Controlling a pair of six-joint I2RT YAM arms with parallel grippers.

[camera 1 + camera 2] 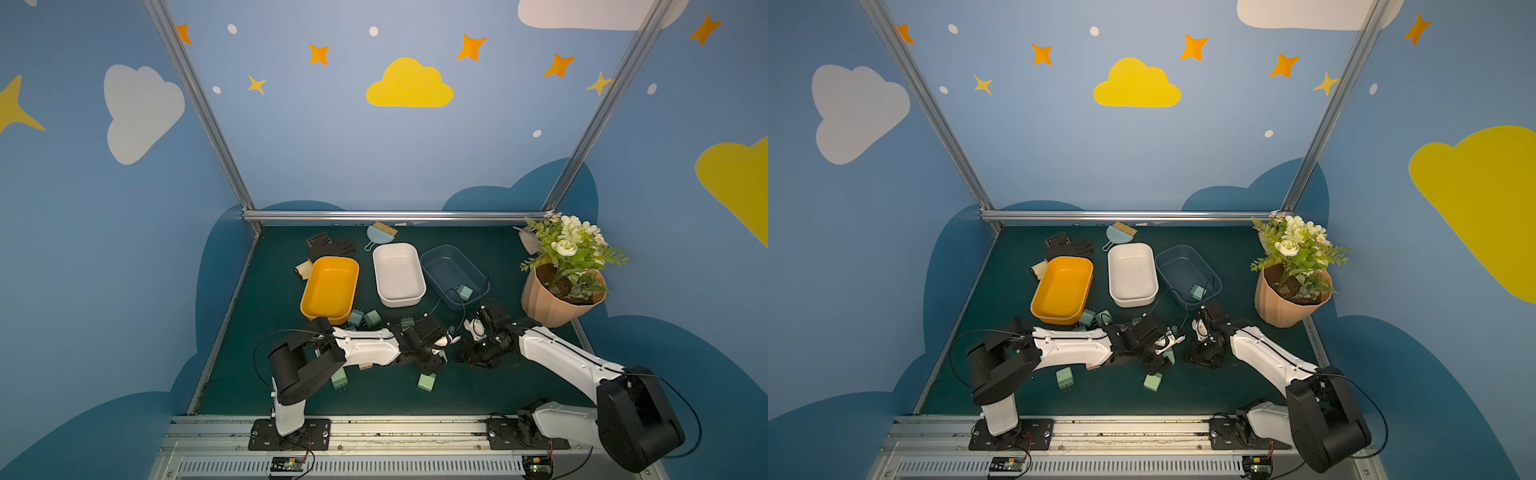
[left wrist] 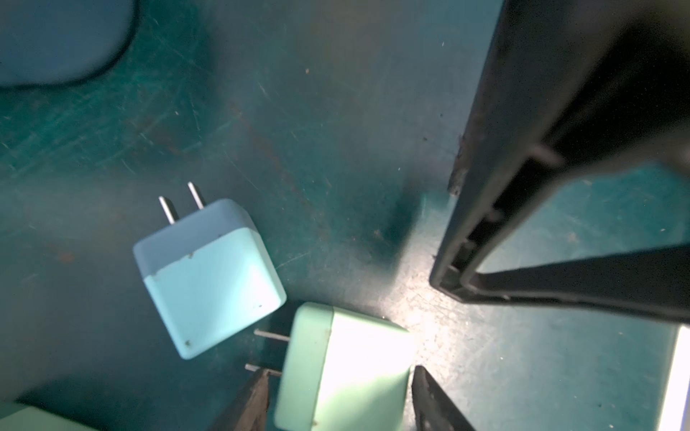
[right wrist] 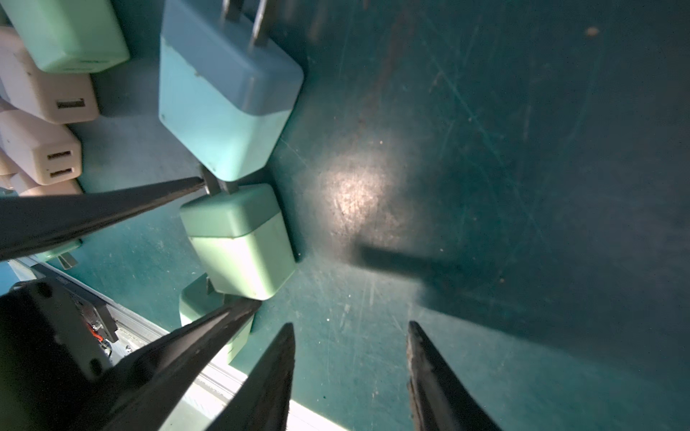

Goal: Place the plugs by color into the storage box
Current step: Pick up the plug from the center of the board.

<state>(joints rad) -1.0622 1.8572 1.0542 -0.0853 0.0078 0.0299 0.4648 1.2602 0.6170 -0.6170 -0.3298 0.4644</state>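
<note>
Main worry: my left gripper (image 2: 340, 369) brackets the mint green plug (image 3: 239, 242) end to end, with one tip at the prongs. A squeeze there could skew the plug or shove the light blue plug (image 2: 209, 283) just beside those prongs. The jaws are closing but not yet clamped. The right gripper (image 3: 350, 324) hangs close by, jaws apart over bare mat (image 3: 522, 149), so the arms may clash. The green plug lies on its side mid-table, nearer me than the white box (image 1: 397, 270). It is a smooth rounded cube with two bare prongs.

Left arm (image 1: 361, 349): stretched inward, left gripper (image 2: 338, 373) pointed down, jaws apart. Right arm (image 1: 561, 357): stretched inward, right gripper (image 3: 349, 336) pointed down, jaws narrowly apart. The 2 grippers near each other.
</note>
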